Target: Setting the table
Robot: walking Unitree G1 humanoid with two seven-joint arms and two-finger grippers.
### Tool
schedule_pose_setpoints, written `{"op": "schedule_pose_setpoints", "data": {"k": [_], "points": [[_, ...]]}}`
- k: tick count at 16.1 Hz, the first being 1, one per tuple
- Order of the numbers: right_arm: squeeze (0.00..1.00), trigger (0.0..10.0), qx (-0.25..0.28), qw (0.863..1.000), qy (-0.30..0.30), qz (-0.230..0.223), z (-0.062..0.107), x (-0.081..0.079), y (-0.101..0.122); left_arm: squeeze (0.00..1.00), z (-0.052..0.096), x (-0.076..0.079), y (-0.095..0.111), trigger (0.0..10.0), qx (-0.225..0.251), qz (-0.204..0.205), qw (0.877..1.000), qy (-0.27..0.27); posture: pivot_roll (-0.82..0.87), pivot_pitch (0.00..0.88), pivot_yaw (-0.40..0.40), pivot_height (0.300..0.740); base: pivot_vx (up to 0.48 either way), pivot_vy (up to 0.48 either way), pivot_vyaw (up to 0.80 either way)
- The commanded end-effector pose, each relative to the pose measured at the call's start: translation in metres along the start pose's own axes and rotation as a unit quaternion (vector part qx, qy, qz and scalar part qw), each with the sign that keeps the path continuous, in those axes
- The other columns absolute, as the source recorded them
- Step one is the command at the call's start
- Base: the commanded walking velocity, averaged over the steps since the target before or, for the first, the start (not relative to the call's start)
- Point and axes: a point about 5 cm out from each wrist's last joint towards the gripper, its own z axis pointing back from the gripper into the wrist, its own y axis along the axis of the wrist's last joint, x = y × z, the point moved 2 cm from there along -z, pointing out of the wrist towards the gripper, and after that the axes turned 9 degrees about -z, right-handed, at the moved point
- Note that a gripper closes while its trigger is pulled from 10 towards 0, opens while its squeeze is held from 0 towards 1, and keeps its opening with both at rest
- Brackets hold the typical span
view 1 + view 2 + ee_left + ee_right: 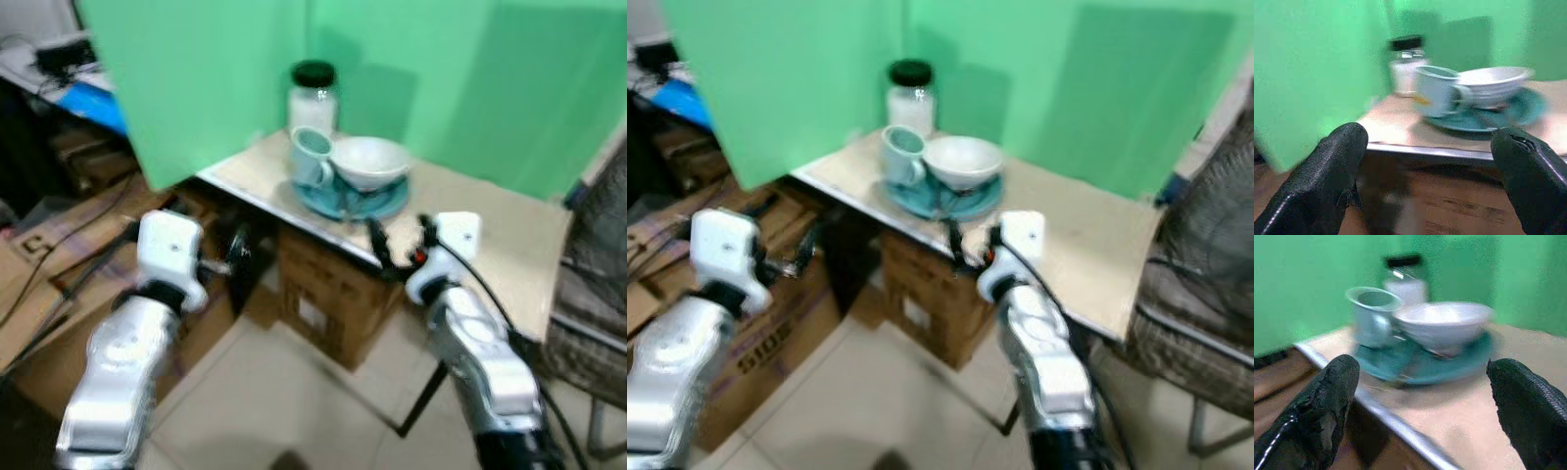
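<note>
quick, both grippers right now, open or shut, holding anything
Left gripper: open, empty, short of the table edge, aimed at the mug.
Right gripper: open, empty, at the table edge facing the teal plate and white bowl.

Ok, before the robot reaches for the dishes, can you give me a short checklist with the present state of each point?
1. Right gripper open: ok, its fingers are spread wide in the right wrist view.
2. Left gripper open: ok, also spread wide.
3. Right gripper facing the teal plate: ok, it is at the table edge just before the plate.
4. White bowl and mug sitting on the plate: ok, both upright.
5. Jar apart from the plate: cannot tell, it stands close behind the mug.
6. Left gripper above table height: not ok, it is below the edge.
</note>
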Motion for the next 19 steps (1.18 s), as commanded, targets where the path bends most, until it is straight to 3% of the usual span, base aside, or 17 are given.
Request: {"op": "schedule_pose_setpoints", "data": {"k": [1,5,7,10,12,19], "points": [[0.0,10.0,0.009,1.0,0.015,-0.005,-0.004,-0.009,0.004,0.0,0.001,-0.006,0.001,10.0,0.001,-0.01,1.0,0.002,0.13,0.0,-0.011,0.74,0.33,0.0,0.0],[0.0,10.0,-0.009,0.998,0.05,-0.023,-0.006,-0.015,0.003,0.0,0.0,-0.005,0.0,10.0,0.0,-0.013,1.0,-0.005,0.13,0.0,-0.015,0.74,0.324,0.0,0.0],[0.0,10.0,-0.02,0.997,0.069,-0.005,-0.007,-0.02,0.001,0.0,0.001,-0.005,0.0,10.0,0.0,-0.013,1.0,-0.005,0.14,0.0,-0.02,0.74,0.321,0.0,0.0],[0.0,10.0,-0.018,0.997,0.071,-0.005,-0.009,-0.023,0.001,0.0,0.003,-0.006,-0.001,10.0,-0.003,-0.016,1.0,-0.006,0.14,0.0,-0.021,0.74,0.321,0.0,0.8],[0.0,10.0,-0.016,0.997,0.071,-0.027,-0.008,-0.021,0.002,0.0,0.002,-0.005,-0.001,10.0,-0.003,-0.018,1.0,-0.012,0.14,0.0,-0.021,0.74,0.317,0.0,0.0],[0.0,10.0,-0.003,0.997,0.068,-0.035,-0.007,-0.021,0.009,0.0,0.002,0.002,0.0,10.0,0.004,-0.012,0.998,-0.06,0.14,0.0,-0.019,0.74,0.258,0.0,0.0]]}}
